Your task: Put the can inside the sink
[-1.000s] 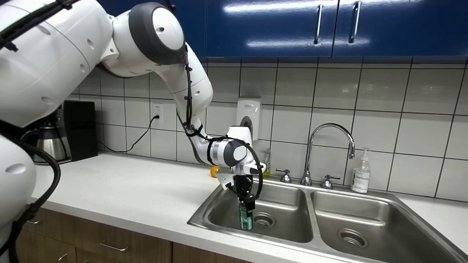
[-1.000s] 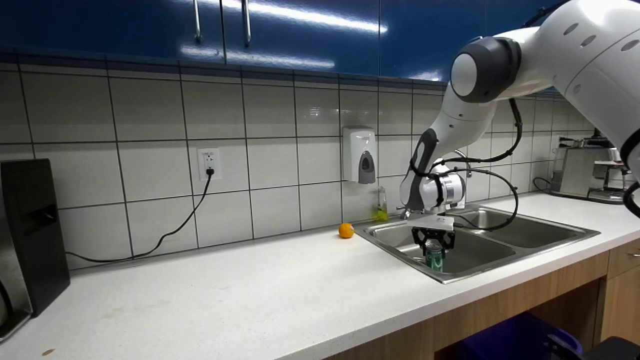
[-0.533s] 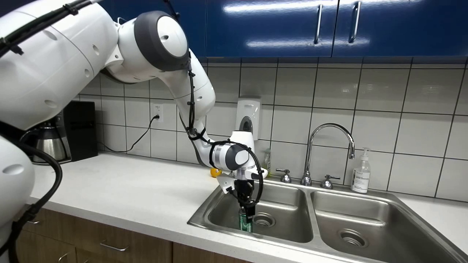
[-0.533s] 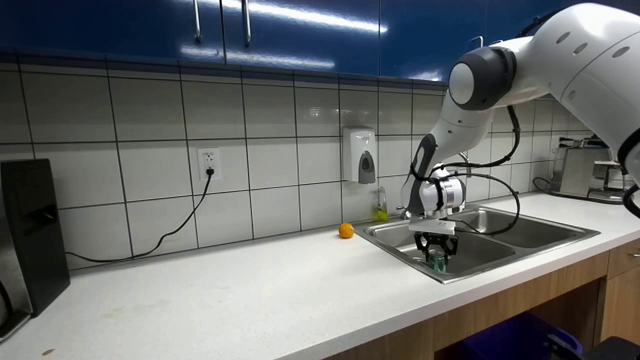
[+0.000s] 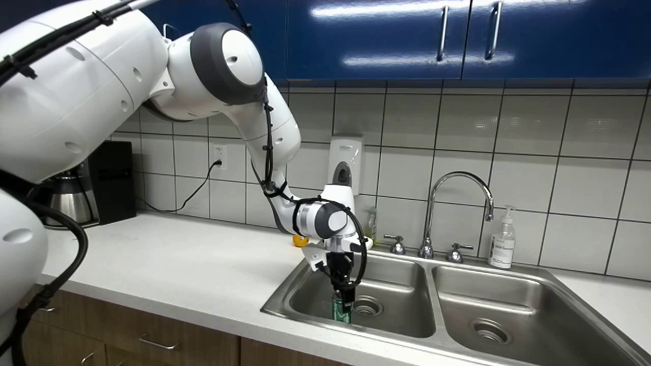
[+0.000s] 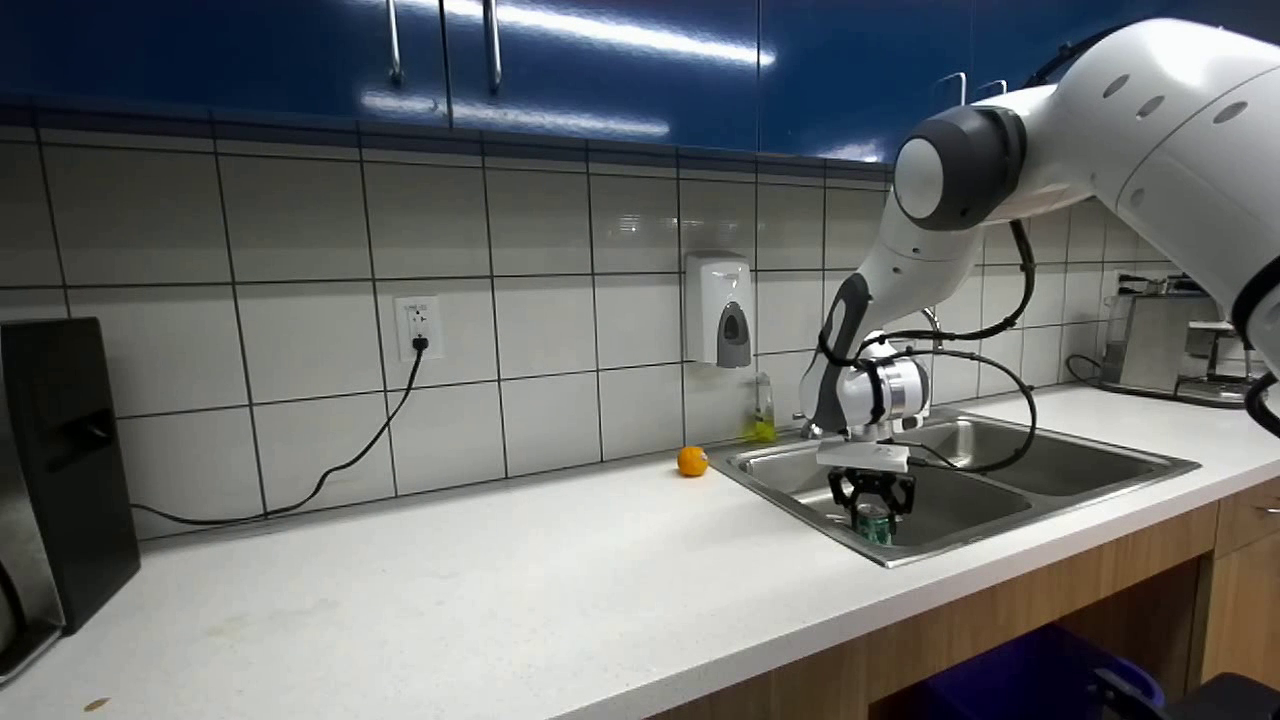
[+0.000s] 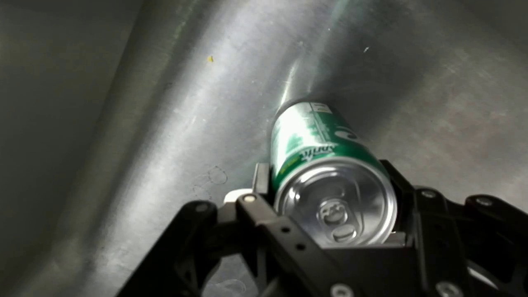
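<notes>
The gripper (image 6: 877,519) holds the can (image 7: 330,177) upright and low inside one basin (image 5: 402,311) of the sink (image 5: 278,304); placement is judged nearly complete, contact beneath the can is unconfirmed, and only release and withdrawal appear to remain

Glare on cabinets (image 5: 379,38) and can (image 7: 326,175)

Panda arm (image 5: 91,91) glossy wht, rounded, w/ oval dimples (image 5: 18,235); dk-grey collar (image 5: 209,63) round wht joint cap (image 5: 242,57); blk cables (image 5: 81,246) strapped on; silvery wrist ring (image 5: 306,219); Robotiq gripper (image 7: 326,177) mostly blk, w/ round silvery screws (image 7: 341,290).
</notes>
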{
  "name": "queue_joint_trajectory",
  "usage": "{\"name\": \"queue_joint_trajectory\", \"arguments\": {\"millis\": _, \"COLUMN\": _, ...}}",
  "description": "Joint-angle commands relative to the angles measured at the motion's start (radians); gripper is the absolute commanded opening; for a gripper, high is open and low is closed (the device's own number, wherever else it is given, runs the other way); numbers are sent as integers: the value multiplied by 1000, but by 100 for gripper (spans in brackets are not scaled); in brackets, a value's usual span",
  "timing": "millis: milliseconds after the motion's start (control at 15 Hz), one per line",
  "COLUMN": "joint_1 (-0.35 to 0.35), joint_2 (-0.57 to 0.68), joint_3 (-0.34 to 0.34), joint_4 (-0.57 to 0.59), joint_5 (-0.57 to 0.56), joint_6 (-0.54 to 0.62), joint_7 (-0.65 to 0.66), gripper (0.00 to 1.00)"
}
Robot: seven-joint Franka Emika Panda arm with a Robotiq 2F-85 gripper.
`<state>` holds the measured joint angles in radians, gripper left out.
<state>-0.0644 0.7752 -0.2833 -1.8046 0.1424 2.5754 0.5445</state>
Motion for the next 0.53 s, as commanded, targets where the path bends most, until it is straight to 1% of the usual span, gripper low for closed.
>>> {"name": "queue_joint_trajectory", "arguments": {"millis": 0, "joint_1": -24, "joint_2": 11, "joint_3": 18, "joint_4": 45, "joint_5": 17, "joint_6": -46, "joint_7": -12, "gripper": 38}}
{"name": "queue_joint_trajectory", "arguments": {"millis": 67, "joint_1": -23, "joint_2": 12, "joint_3": 17, "joint_4": 47, "joint_5": 17, "joint_6": -47, "joint_7": -11, "gripper": 38}}
{"name": "queue_joint_trajectory", "arguments": {"millis": 133, "joint_1": -24, "joint_2": 13, "joint_3": 18, "joint_4": 49, "joint_5": 18, "joint_6": -52, "joint_7": -10, "gripper": 88}}
{"name": "queue_joint_trajectory", "arguments": {"millis": 200, "joint_1": -20, "joint_2": 15, "joint_3": 14, "joint_4": 51, "joint_5": 15, "joint_6": -54, "joint_7": -6, "gripper": 89}}
{"name": "queue_joint_trajectory", "arguments": {"millis": 267, "joint_1": -18, "joint_2": 16, "joint_3": 12, "joint_4": 53, "joint_5": 13, "joint_6": -55, "joint_7": -4, "gripper": 96}}
{"name": "queue_joint_trajectory", "arguments": {"millis": 333, "joint_1": -16, "joint_2": 17, "joint_3": 10, "joint_4": 56, "joint_5": 11, "joint_6": -56, "joint_7": -1, "gripper": 99}}
{"name": "queue_joint_trajectory", "arguments": {"millis": 467, "joint_1": -15, "joint_2": 17, "joint_3": 9, "joint_4": 59, "joint_5": 11, "joint_6": -57, "joint_7": 1, "gripper": 100}}
